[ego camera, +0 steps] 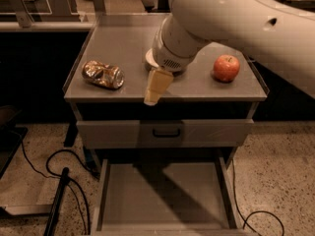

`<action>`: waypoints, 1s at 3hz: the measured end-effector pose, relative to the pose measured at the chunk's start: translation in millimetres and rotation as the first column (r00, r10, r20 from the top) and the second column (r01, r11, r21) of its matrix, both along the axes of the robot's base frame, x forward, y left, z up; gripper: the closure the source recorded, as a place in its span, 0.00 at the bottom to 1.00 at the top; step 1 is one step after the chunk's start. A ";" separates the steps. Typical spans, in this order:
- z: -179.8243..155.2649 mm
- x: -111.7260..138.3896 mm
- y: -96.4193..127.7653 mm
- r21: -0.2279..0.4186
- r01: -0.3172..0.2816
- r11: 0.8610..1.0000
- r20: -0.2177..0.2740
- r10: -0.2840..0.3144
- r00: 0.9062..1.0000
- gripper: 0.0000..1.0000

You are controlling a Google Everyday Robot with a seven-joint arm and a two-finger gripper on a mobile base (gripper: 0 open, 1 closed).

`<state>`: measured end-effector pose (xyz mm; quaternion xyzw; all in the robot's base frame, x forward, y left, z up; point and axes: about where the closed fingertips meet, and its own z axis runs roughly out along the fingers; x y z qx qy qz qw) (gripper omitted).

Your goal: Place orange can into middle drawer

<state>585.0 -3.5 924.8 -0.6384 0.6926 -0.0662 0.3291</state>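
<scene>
The orange can, crushed and shiny, lies on its side on the left of the grey cabinet top. My gripper hangs from the big white arm over the front middle of the cabinet top, to the right of the can and not touching it. It holds nothing that I can see. The middle drawer is pulled out below, a broad shallow tray with nothing in it.
A red apple sits on the right of the cabinet top. A white dish is mostly hidden behind the arm. A closed drawer front with a black handle is above the open drawer. Black cables lie on the floor at left.
</scene>
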 end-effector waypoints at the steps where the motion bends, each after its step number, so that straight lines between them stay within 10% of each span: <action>1: -8.0 22.8 33.1 0.019 -0.028 0.999 0.013 0.028 1.000 0.00; 3: -20.5 36.5 58.2 0.027 -0.065 0.997 -0.010 0.066 0.998 0.00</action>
